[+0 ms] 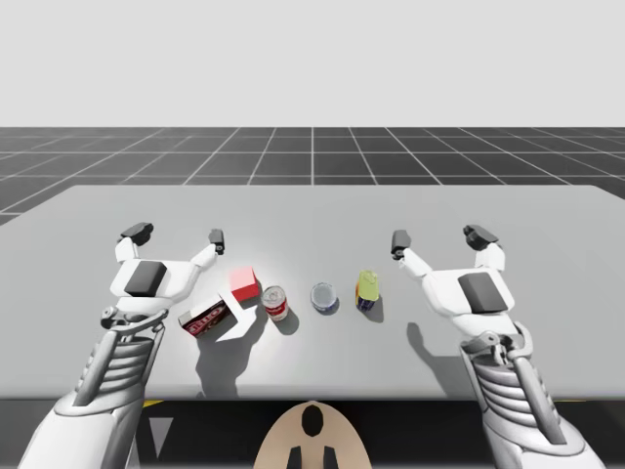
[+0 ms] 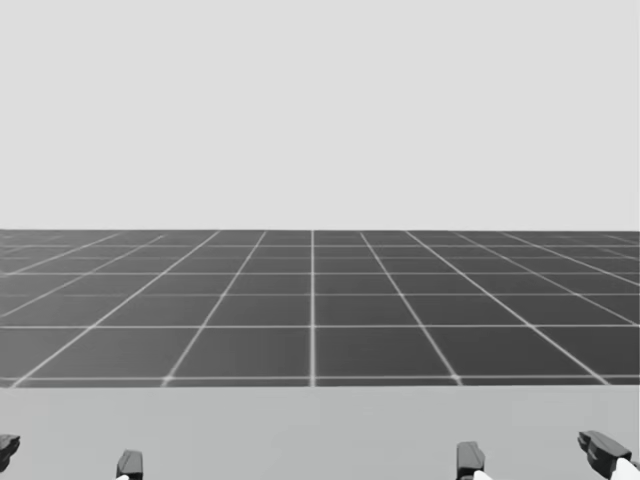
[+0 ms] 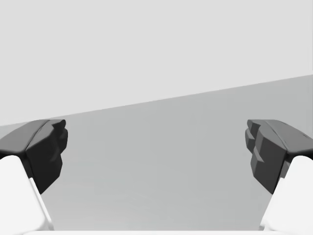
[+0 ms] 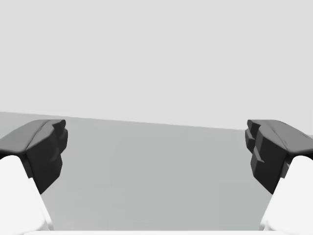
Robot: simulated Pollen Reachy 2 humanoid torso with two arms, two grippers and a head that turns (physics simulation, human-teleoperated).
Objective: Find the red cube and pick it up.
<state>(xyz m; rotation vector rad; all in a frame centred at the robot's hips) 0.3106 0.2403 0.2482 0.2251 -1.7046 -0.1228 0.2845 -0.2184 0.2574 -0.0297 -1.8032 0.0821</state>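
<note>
Over on the robot's own left, the left claw (image 1: 176, 235) hangs above the grey table (image 1: 547, 293), fingers spread wide with nothing between them. Its wrist view shows the two dark fingertips (image 3: 46, 147) far apart over bare tabletop.

Just inboard of that arm sits the red cube (image 1: 244, 283), on the table close beside the left hand and behind the claw's fingertips, touched by neither finger. In front of the cube lies a dark red box (image 1: 205, 318), flat on its side, with a white flat piece (image 1: 239, 320) against it; what that piece is, I can't tell.

Moving along the row there's a red-and-white can (image 1: 275, 303) standing upright just beside the cube, then a grey can (image 1: 324, 296), then a yellow-green bottle (image 1: 368, 289) with a dark base, each apart from the next.

On the far side, the right claw (image 1: 439, 238) hovers over open table, also spread wide and holding nothing, well apart from the bottle.
</note>
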